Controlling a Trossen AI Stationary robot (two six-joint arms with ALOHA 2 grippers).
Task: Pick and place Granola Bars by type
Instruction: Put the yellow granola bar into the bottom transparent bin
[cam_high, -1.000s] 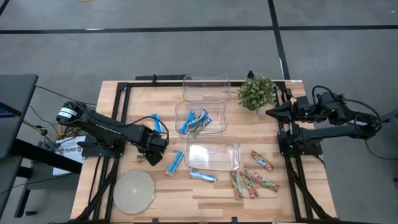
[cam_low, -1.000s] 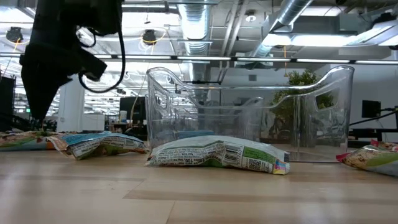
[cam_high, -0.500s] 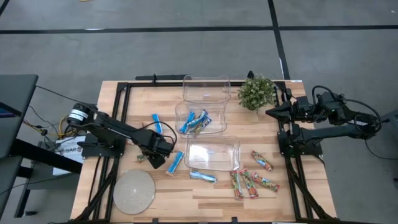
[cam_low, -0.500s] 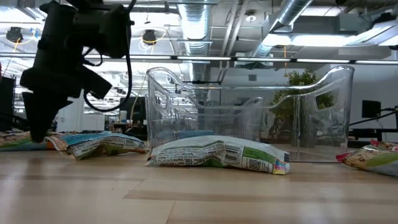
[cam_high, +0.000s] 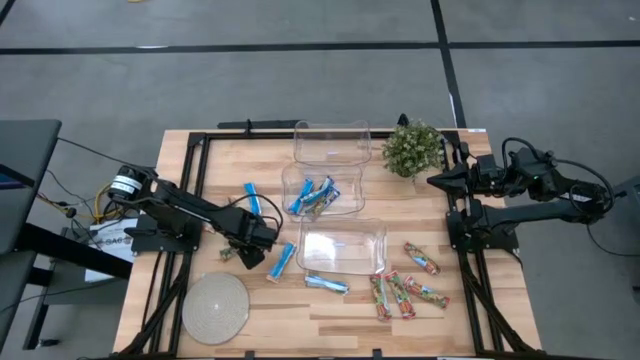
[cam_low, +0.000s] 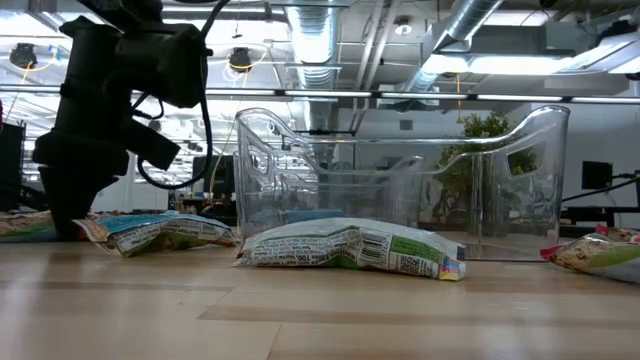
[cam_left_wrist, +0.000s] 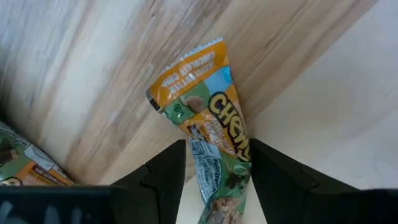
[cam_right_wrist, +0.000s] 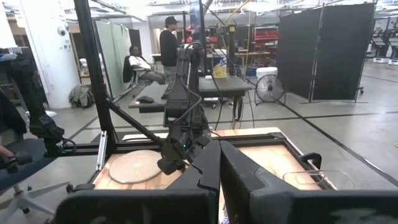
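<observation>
Left gripper spread astride green-orange bar; hidden from above

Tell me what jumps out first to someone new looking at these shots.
The left gripper is down at the table's left side, its open fingers either side of a green and orange granola bar. Three clear bins run down the middle; the centre one holds blue bars. More bars lie scattered front right, and the right gripper waits shut by the small plant.
</observation>
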